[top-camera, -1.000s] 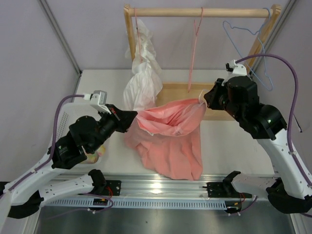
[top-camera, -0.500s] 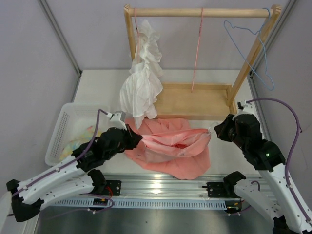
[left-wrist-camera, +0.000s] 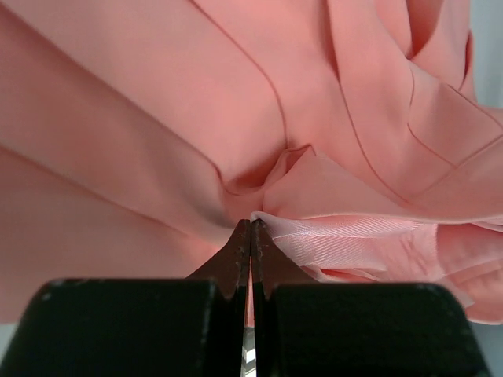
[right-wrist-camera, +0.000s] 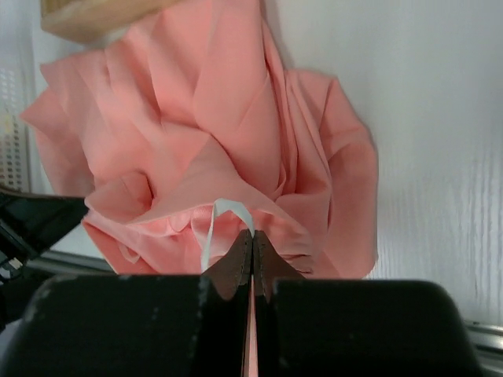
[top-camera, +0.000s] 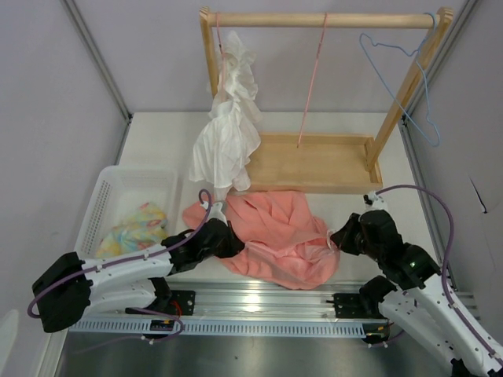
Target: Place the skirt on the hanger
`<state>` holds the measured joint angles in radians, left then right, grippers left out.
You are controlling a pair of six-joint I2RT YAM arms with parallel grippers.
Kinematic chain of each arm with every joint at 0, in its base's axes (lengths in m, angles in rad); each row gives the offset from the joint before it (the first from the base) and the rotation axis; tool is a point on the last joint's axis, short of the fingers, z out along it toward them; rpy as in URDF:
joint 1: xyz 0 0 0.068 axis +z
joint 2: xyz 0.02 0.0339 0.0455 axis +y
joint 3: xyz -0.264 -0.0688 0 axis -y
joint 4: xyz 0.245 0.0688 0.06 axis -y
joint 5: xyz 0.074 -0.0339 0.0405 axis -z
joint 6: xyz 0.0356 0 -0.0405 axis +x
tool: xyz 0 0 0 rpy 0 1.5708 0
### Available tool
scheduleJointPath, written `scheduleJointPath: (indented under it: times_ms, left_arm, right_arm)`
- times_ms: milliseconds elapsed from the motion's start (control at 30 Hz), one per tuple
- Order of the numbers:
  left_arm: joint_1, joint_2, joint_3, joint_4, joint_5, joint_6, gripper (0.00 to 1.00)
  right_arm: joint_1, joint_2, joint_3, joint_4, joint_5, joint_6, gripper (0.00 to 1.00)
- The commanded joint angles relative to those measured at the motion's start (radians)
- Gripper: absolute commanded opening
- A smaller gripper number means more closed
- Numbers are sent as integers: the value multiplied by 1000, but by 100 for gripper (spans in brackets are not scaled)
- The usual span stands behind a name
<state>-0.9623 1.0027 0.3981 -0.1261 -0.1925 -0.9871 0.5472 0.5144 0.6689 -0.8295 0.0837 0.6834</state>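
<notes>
The salmon-pink pleated skirt [top-camera: 275, 236] lies bunched on the table in front of the wooden rack. My left gripper [top-camera: 229, 245] is shut on its left edge; the left wrist view shows the skirt [left-wrist-camera: 236, 102] filling the frame and the fingertips [left-wrist-camera: 236, 251] pinching its waistband. My right gripper [top-camera: 336, 239] is shut on the skirt's right edge; the right wrist view shows the skirt [right-wrist-camera: 228, 141] and a white loop at the tips [right-wrist-camera: 252, 243]. The pink hanger [top-camera: 314, 71] hangs from the rack's rod, bare.
A wooden rack [top-camera: 314, 161] stands at the back, with a white ruffled garment [top-camera: 228, 126] hung at its left and a light-blue hanger [top-camera: 409, 78] at its right. A white basket [top-camera: 102, 196] with a yellow-and-blue cloth [top-camera: 137, 224] sits at the left.
Both grippers have come down and toward the near edge with the skirt, from stretched in the air to bunched on the table. The basket is now uncovered.
</notes>
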Motion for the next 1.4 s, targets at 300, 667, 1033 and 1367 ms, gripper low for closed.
scheduleJointPath:
  times_ms: [300, 667, 1033, 1367]
  left_arm:
    - [-29, -19, 134, 19, 22, 134, 12]
    - [-105, -70, 356, -136, 24, 295, 36]
    - [-447, 164, 516, -289, -70, 326, 15]
    - [-596, 332, 524, -398, -119, 232, 18]
  right_arm:
    - [258, 133, 9, 125, 234, 142, 0]
    - [309, 191, 99, 110, 278, 133, 0]
    - [332, 234, 130, 115, 295, 123, 0]
    - [342, 233, 130, 113, 298, 123, 0]
